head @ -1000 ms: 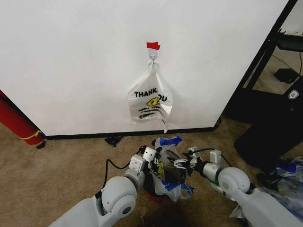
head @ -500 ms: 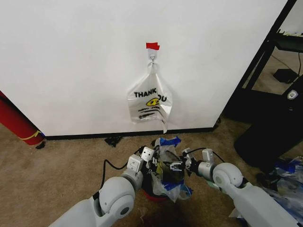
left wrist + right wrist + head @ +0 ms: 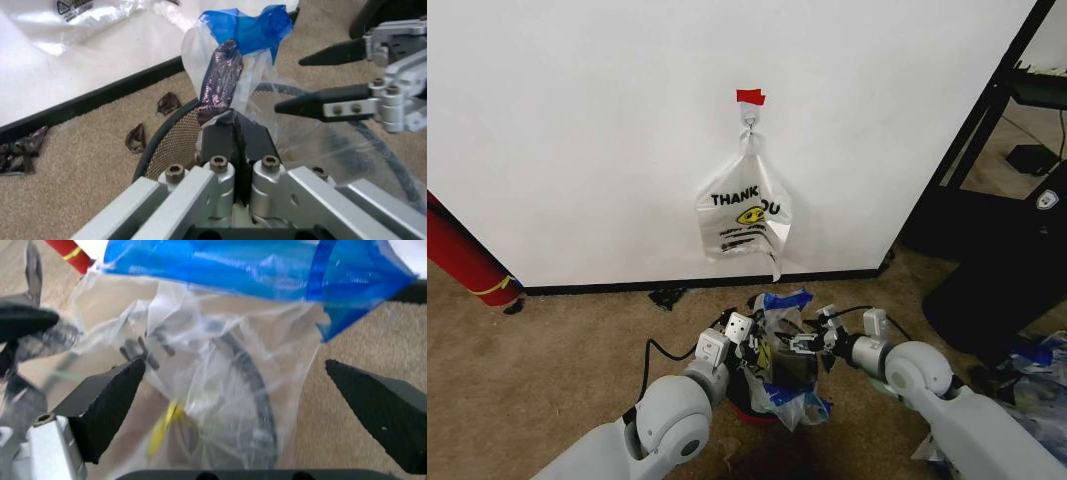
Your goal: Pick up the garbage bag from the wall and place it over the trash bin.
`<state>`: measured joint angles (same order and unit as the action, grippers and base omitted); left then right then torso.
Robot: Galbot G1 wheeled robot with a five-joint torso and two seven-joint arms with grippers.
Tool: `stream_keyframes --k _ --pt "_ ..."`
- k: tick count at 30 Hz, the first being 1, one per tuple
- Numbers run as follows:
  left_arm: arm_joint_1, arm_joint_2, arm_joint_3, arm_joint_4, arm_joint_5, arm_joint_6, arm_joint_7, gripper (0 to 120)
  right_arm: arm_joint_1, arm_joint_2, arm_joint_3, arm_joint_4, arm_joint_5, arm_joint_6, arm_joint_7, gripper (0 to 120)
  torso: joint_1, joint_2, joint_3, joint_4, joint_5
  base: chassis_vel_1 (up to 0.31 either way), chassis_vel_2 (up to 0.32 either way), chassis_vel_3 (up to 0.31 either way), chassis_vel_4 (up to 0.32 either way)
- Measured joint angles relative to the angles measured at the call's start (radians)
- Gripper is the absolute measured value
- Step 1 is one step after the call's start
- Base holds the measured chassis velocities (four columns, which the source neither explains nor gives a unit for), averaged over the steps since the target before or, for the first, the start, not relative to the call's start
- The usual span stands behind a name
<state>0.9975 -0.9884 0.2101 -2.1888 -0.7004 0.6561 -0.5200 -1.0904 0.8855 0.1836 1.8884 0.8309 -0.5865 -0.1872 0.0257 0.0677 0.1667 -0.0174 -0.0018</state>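
The right gripper (image 3: 799,343) is open beside the garbage bag (image 3: 779,350); the bag stays pinched by the left gripper (image 3: 235,131) over the trash bin (image 3: 175,145), fitting unfinished.

The trash bin (image 3: 777,385) sits low in the centre of the head view, on the carpet (image 3: 547,350) in front of the wall (image 3: 577,120). The garbage bag (image 3: 784,345) is draped over it. The left gripper (image 3: 749,345) is at the bin's left, the right gripper (image 3: 799,345) at its right — only the left one holding the bag. Above them, another bag (image 3: 745,215) hangs on a wall hook (image 3: 750,118).
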Motion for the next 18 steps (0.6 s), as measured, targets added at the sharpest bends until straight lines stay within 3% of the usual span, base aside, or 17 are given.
stream_keyframes --k 15,18 --pt "0.017 0.002 -0.003 -0.006 0.005 0.001 0.001 0 -0.058 0.006 -0.007 0.016 0.006 -0.112 0.031 100 0.000 0.000 0.000 -0.0001 -0.0001 0.000 0.000 0.000 0.000" --pt "0.027 0.005 -0.011 -0.011 0.007 0.001 0.002 0 -0.059 0.012 -0.006 0.006 0.001 -0.128 0.048 93 0.000 0.000 0.000 -0.0001 -0.0001 0.000 0.000 0.000 0.000"
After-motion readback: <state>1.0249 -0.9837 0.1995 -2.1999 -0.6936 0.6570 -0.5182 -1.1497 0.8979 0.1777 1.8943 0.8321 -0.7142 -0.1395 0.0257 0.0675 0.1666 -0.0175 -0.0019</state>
